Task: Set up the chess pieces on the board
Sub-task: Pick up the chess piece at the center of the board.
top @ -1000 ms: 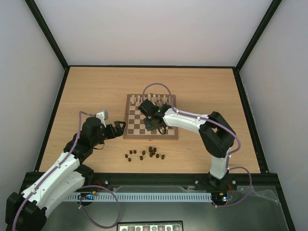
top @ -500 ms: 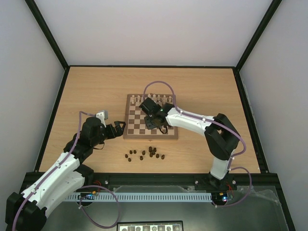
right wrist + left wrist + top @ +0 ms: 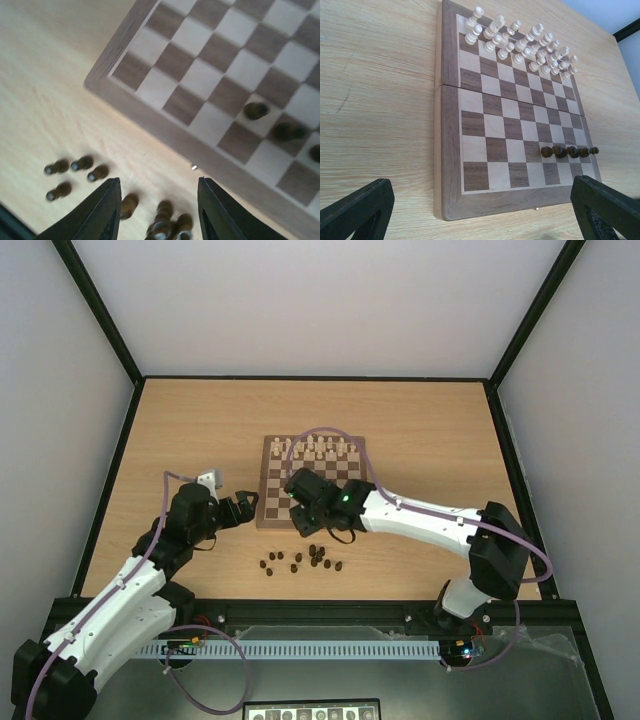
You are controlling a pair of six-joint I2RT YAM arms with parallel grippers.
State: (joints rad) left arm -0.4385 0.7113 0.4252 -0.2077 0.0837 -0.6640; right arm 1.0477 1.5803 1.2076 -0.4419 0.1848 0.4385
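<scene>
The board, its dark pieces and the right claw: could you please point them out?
board (image 3: 449,150), left wrist view, left border.
dark pieces (image 3: 569,151), left wrist view, middle of row.
right claw (image 3: 159,184), right wrist view, between fingertips.

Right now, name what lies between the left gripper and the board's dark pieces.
Left wrist view: only the board's border and empty squares separate the left gripper from the dark pieces.

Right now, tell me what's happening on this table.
Two robot arms are laying out chess pieces on the board. The right pincer hangs open and empty over the loose dark pieces lying on the table just off the board's near edge. The left pincer is open beside the board's left edge. Five dark pieces stand in a row on the board. The cream pieces fill two rows at the far side.
</scene>
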